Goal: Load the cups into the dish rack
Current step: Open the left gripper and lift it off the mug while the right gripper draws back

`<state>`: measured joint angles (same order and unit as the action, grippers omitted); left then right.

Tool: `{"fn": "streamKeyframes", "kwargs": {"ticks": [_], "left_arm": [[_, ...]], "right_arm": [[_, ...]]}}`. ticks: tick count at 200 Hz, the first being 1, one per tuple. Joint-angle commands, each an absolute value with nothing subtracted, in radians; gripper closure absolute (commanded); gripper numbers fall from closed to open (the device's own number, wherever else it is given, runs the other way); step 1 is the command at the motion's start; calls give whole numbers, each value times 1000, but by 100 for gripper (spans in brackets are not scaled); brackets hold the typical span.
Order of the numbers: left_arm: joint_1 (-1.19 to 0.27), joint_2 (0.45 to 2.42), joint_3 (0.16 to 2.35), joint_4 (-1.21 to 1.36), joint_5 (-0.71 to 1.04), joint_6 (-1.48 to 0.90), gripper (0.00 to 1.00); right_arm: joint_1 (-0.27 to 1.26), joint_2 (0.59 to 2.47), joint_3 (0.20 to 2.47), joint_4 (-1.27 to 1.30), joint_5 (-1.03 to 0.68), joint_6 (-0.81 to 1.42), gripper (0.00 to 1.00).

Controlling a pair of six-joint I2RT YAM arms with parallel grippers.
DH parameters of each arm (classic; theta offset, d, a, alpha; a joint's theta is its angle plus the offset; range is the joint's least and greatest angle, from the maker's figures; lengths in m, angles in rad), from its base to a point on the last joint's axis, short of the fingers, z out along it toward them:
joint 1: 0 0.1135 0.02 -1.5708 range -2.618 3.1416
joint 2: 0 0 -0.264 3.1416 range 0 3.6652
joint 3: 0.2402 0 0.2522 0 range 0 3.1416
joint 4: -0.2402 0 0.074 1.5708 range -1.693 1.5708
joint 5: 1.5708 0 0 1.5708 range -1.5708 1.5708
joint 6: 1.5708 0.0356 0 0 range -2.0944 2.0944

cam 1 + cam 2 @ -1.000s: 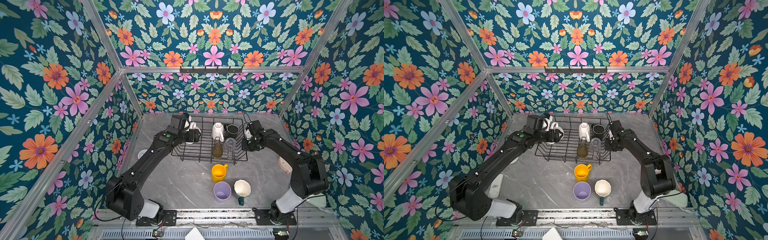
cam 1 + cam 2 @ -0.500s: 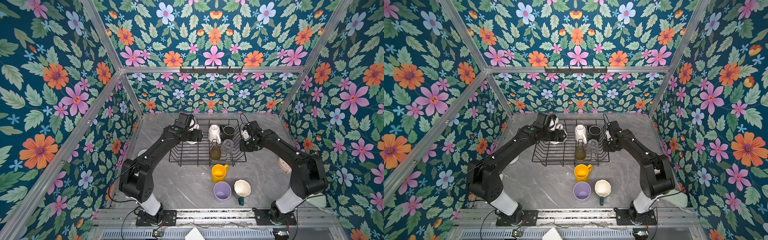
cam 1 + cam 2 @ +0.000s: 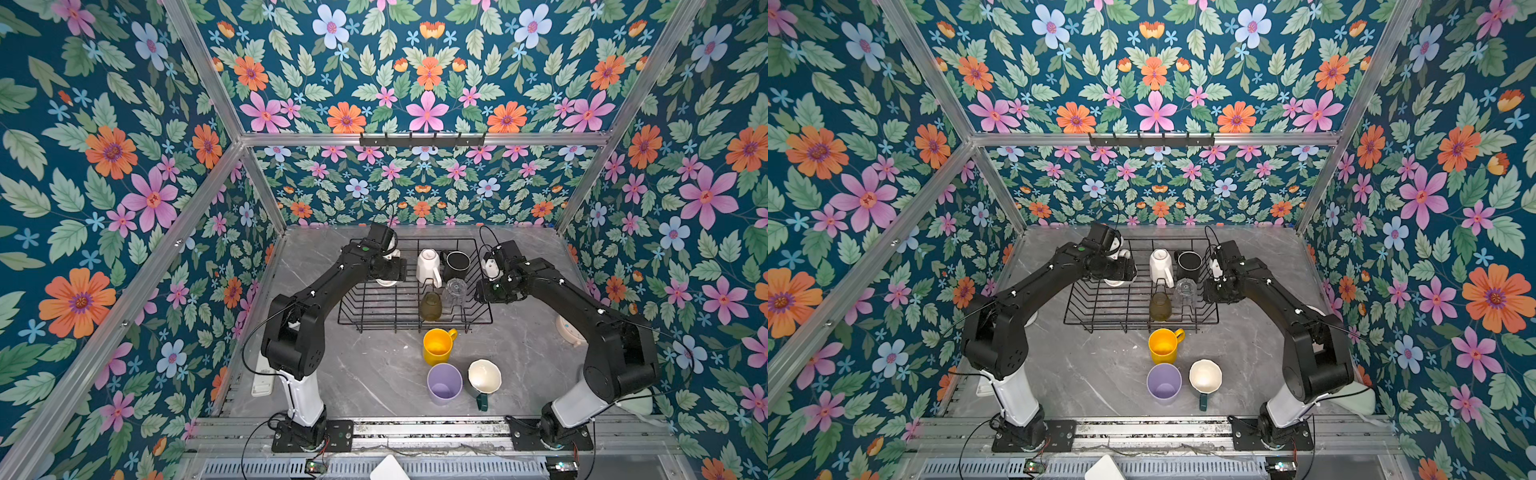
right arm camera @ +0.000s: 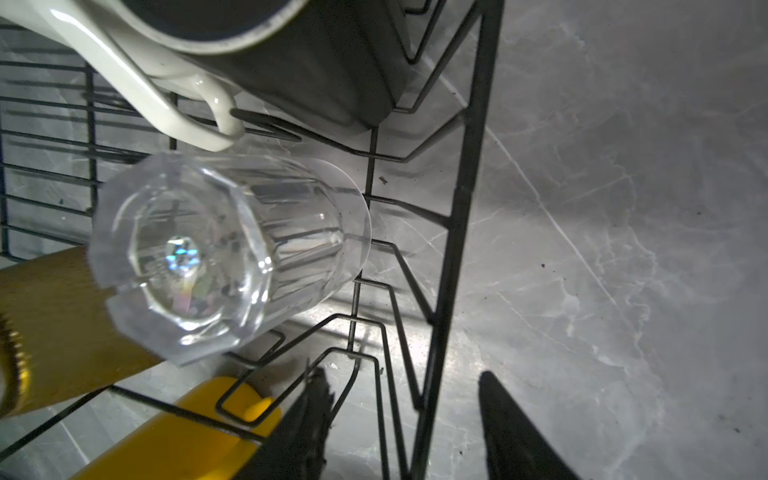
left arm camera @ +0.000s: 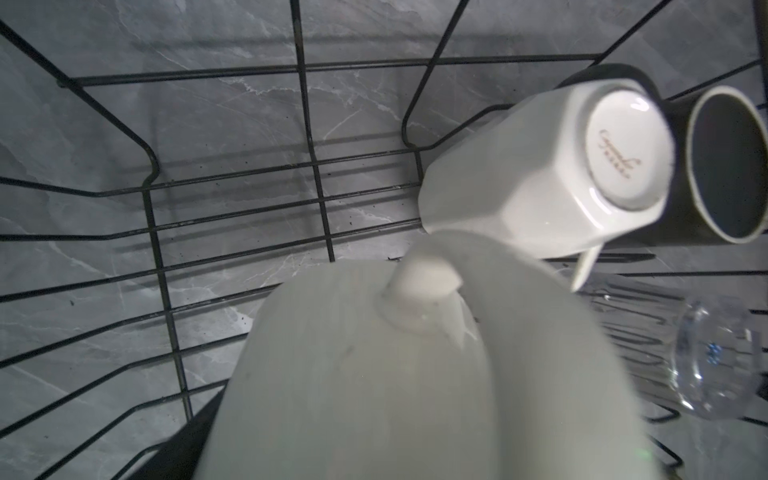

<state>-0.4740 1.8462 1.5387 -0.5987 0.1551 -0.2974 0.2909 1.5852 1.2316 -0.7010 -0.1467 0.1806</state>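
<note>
L tool (image 3: pixel 390 275) is clamped on a plain white mug (image 5: pixel 374 374), handle side facing the wrist cam. The mug hangs over the dish rack's (image 3: pixel 357 322) far-left part, inside the rack outline in both top views; can't tell if it touches the wires. R tool (image 4: pixel 401 374) sits at the rack's right wall, fingers apart, holding nothing. The rack's rim wire and some wall wires run btwn them in the wrist view; contact w/ the wires can't be told. Inside the rack: faceted white mug (image 3: pixel 427 266) at far-middle, base up, tilted. Black mug (image 3: pixel 457 262) is just beside it toward the rack's right wall, tilted, mouth showing. Clear glass (image 3: pixel 454 291) is base up near the right wall, close to the faceted mug's handle. Olive-amber glass (image 3: pixel 430 306) is just beside the clear one, toward the rack's front-middle. Outside the rack, on the counter (image 3: pixel 374 374): yellow mug (image 3: pixel 436 347) upright, just in front of the rack's front wall, handle pointing toward the rack. Lilac tumbler (image 3: pixel 444 384) and teal mug (image 3: pixel 484 377) w/ cream inside stand further out in front of the rack, side by side, both upright, mouths up.
</note>
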Motion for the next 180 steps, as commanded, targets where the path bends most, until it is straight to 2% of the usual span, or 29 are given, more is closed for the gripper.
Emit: {"fn": "streamKeyframes", "kwargs": {"ticks": [1,19,48,157,180], "left_arm": [[-472,1867,1563,-584,134,-297,100],[-472,1892,1580,-586,121,-302,100],[-472,1943,1624,-602,109,-311,100],[-482,2142,1798,-685,46,-345,100],[-482,2169,1819,-688,49,-355,83]], "right_arm": [[292,1547,1229,-701,-131,194,24],[292,1507,1233,-703,-127,207,19],[292,1431,1235,-716,-137,227,16],[292,1193,1201,-778,-204,277,16],[292,1175,1195,-778,-206,284,16]]}}
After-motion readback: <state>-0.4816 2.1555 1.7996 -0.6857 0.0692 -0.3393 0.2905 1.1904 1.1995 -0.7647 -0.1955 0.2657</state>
